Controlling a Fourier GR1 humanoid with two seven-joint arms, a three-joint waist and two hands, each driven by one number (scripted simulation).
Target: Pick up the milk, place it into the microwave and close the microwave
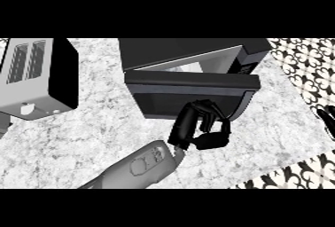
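**Fingers (196, 108) curl against microwave (189, 51) door (189, 91)**

Your left hand (209, 141) sits at the front of the door, fingers bent inward and gripping nothing, with their tips touching the dark door panel. The door stands ajar, and a pale strip of the cavity shows behind its top edge. You cannot tell where the milk is, because the door blocks most of the opening. A toaster (39, 75) stands well to the left on the speckled counter (98, 133). Your right hand (326, 117) shows only as a sliver at the right edge.
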